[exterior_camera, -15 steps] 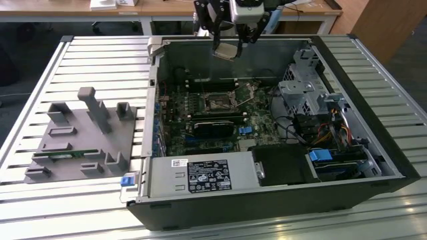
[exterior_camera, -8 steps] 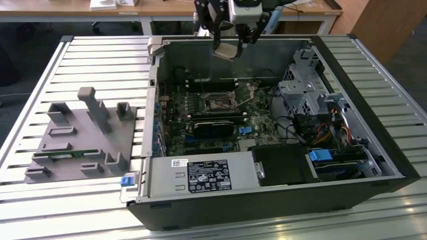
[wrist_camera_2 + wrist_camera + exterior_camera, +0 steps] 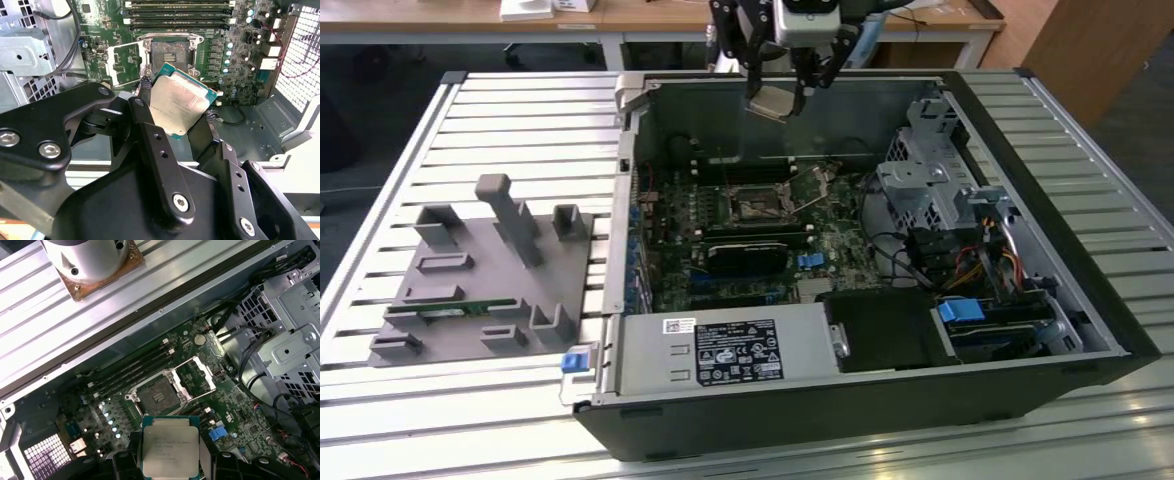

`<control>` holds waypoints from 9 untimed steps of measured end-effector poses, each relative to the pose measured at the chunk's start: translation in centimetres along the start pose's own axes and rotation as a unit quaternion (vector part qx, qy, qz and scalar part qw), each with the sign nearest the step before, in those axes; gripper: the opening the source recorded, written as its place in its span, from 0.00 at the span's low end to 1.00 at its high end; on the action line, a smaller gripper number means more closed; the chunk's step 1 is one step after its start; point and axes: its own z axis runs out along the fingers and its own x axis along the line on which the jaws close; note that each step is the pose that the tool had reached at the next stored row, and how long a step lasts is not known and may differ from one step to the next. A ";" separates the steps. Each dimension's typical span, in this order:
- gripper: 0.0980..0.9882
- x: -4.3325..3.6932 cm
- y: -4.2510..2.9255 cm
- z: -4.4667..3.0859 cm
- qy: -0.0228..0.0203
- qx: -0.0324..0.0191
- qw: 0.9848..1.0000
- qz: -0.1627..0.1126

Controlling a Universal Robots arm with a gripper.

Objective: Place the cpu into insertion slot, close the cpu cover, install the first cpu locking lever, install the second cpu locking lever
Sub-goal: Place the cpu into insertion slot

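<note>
The black gripper [image 3: 176, 107] hangs over the open computer case [image 3: 854, 410]. Its jaws are clamped on the cpu [image 3: 182, 97], one black finger [image 3: 145, 86] pressing on each of two opposite edges. The cpu is a thin, flat square. Its top is dull silver-grey metal, with a rim of green board around it. In the exterior view it looks a little tipped between the jaws.

Down below the jaws, well apart from the cpu, lies the insertion slot [image 3: 159, 397]. It is a small black square with a dark middle and a thin metal edge. Nothing sits in it. Just beside the slot, the cpu cover [image 3: 207, 372] is swung open. It is a thin, shiny metal frame with a square window, and the board shows through the window.

The green motherboard [image 3: 235, 405] spreads out under the jaws, dotted with tiny parts. Long, thin black memory slots [image 3: 130, 372] run side by side near the insertion slot, on its other side from the cover. A silvery metal drive cage [image 3: 290, 345] full of little holes stands off to one side of the jaws.

The case is black and boxy and lies on a bench [image 3: 520, 120] made of long, pale metal slats. Far from the jaws, at the exterior view's left, a grey blocky holder [image 3: 480, 270] rests on the bench.
</note>
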 end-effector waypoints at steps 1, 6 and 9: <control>0.50 0.01 0.00 0.00 0.000 0.000 1.000 0.002; 0.50 0.02 -0.02 0.01 -0.001 0.000 1.000 0.013; 0.50 0.04 -0.02 0.01 -0.002 0.000 1.000 0.020</control>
